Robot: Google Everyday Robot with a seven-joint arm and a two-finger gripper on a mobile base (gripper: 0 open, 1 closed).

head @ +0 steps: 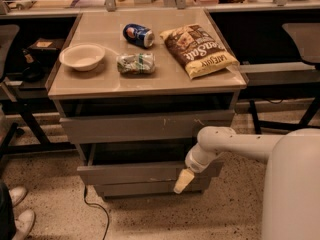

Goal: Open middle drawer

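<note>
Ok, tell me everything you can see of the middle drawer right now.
The middle drawer is grey and handleless, with a plain flat front that looks like painted board. It sits level and partly pulled out: a dark strip of its interior shows behind the front, under the scratched top drawer. Its front juts past the narrower bottom drawer. The gripper is at the front's lower right edge, seemingly against it; actual contact cannot be confirmed.
</note>
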